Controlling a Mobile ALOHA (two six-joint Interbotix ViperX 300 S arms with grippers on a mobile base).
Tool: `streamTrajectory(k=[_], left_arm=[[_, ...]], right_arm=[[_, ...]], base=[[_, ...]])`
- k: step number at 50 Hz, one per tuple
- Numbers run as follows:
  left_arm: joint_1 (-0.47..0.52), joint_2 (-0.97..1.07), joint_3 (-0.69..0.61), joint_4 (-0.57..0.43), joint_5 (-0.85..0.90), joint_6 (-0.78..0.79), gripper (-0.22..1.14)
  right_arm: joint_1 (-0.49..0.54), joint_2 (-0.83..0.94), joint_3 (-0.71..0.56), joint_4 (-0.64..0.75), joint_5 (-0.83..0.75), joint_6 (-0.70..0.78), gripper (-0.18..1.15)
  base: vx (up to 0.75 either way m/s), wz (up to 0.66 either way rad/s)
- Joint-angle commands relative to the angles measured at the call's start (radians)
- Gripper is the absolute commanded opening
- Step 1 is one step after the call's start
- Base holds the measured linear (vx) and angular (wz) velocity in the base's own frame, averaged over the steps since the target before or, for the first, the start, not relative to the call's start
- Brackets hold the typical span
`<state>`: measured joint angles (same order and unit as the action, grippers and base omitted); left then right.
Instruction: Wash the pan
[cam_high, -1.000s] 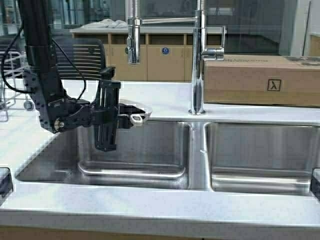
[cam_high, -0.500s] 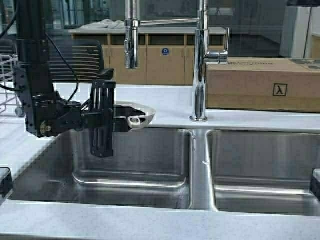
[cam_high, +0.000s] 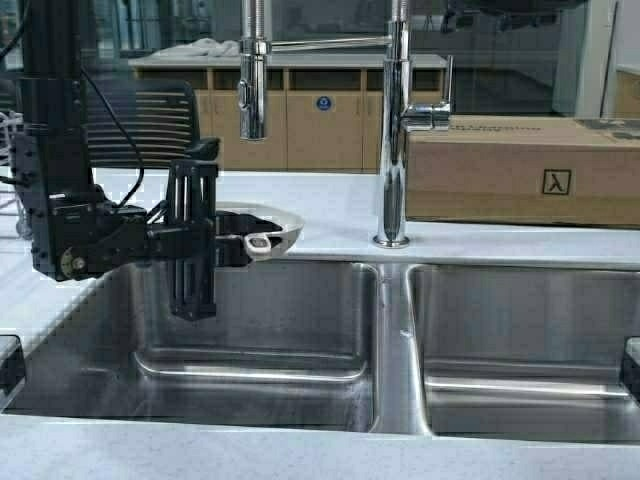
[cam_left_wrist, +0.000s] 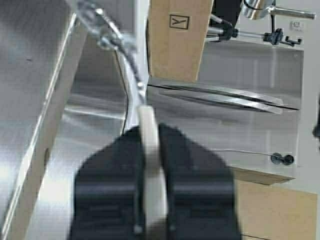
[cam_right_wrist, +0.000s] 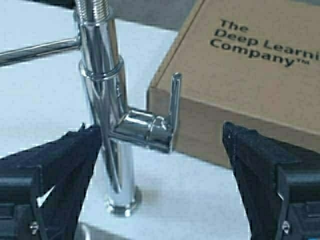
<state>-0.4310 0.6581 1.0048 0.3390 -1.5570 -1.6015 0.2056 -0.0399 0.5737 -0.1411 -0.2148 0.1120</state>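
Views show L end effector (cam_left_wrist: 150, 200) clamped on pan (cam_left_wrist: 151, 165), R end effector (cam_right_wrist: 160, 165) apart by faucet (cam_right_wrist: 107, 100)

The left steel sink basin (cam_high: 260, 330) is left open below, though its back edge is occupied by the cream-white round pan (cam_high: 262, 232). Passage above the divider is blocked by the tall chrome faucet (cam_high: 392, 130), and the counter behind by the brown cardboard box (cam_high: 520, 170).
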Motion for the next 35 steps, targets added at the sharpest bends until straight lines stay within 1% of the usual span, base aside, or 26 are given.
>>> streamTrajectory(k=[1, 10, 19, 35], left_arm=[[-0.002, -0.038, -0.003, -0.002, -0.025, 0.023, 0.02], [-0.002, -0.038, -0.005, -0.003, -0.025, 0.021, 0.02], [-0.002, -0.038, -0.006, -0.002, -0.025, 0.02, 0.02], [-0.002, -0.037, -0.003, -0.002, -0.025, 0.02, 0.02]], right_arm=[[-0.003, 0.086, -0.107, -0.009, 0.003, 0.0, 1.03], [-0.031, 0.215, -0.209, -0.009, 0.002, 0.0, 1.03], [-0.057, 0.307, -0.288, -0.011, 0.003, 0.0, 1.03], [-0.126, 0.357, -0.356, 0.008, 0.029, 0.005, 1.03]], base=[[0.01, -0.01], [0.01, 0.0], [0.0, 0.0], [0.0, 0.0]])
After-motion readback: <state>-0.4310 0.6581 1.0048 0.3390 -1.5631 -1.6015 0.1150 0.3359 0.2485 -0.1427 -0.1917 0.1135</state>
